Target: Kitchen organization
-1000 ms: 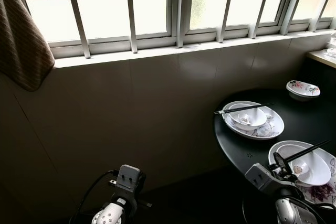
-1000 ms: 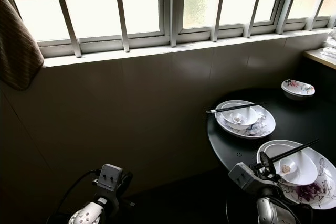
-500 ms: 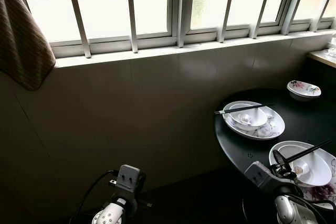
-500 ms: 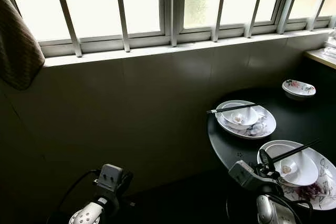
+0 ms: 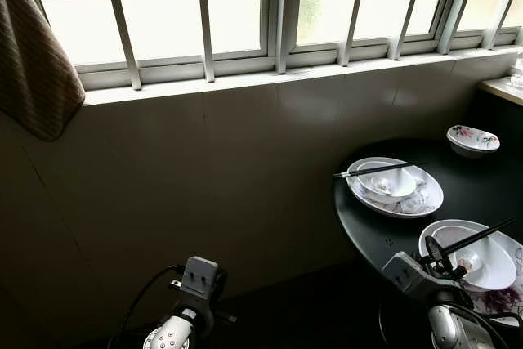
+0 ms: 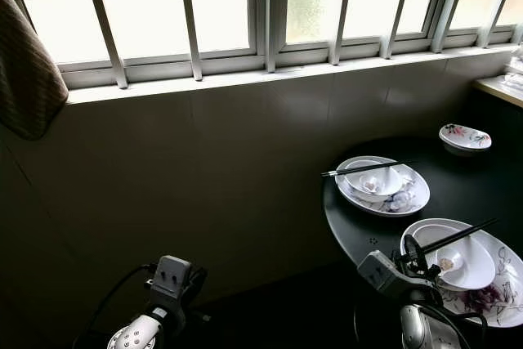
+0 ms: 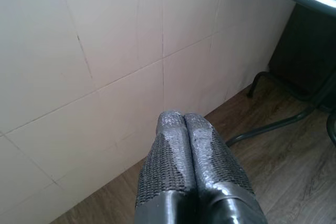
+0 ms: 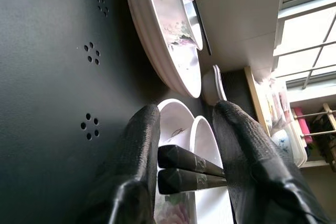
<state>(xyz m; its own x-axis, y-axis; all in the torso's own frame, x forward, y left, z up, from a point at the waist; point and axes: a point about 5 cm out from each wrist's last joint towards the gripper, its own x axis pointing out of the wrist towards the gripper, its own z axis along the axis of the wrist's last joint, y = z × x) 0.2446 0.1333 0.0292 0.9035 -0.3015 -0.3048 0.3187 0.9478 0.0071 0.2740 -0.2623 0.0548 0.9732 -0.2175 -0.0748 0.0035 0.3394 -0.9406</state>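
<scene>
Reaching over the near edge of the round black table [image 5: 384, 239], the right gripper [image 8: 186, 169] has its two black fingers spread apart with the ends of a pair of chopsticks [image 8: 190, 167] lying between them — bracketed, not yet pinched, with no clear gap on either side as far as the right wrist view shows. Those chopsticks [image 5: 480, 236] rest across the bowl [image 5: 484, 261] on the nearer flowered plate [image 5: 507, 296], their long axis slanting up and away to the robot's right, so the ends nearest the robot point straight into the open jaws. A squeeze across the pair looks like the next call, and since the sticks sit loose on the bowl rim, one could roll off or skew. Farther along the table a second plate [image 5: 409, 200] carries its own bowl and chopsticks [image 5: 377, 169], and a small bowl [image 5: 472, 139] stands beyond. The left gripper [image 7: 184, 129], fingers pressed together and holding nothing, hangs low by the tiled wall [image 7: 94, 61] — well apart from the table, so the right arm is plainly the nearer one.
</scene>
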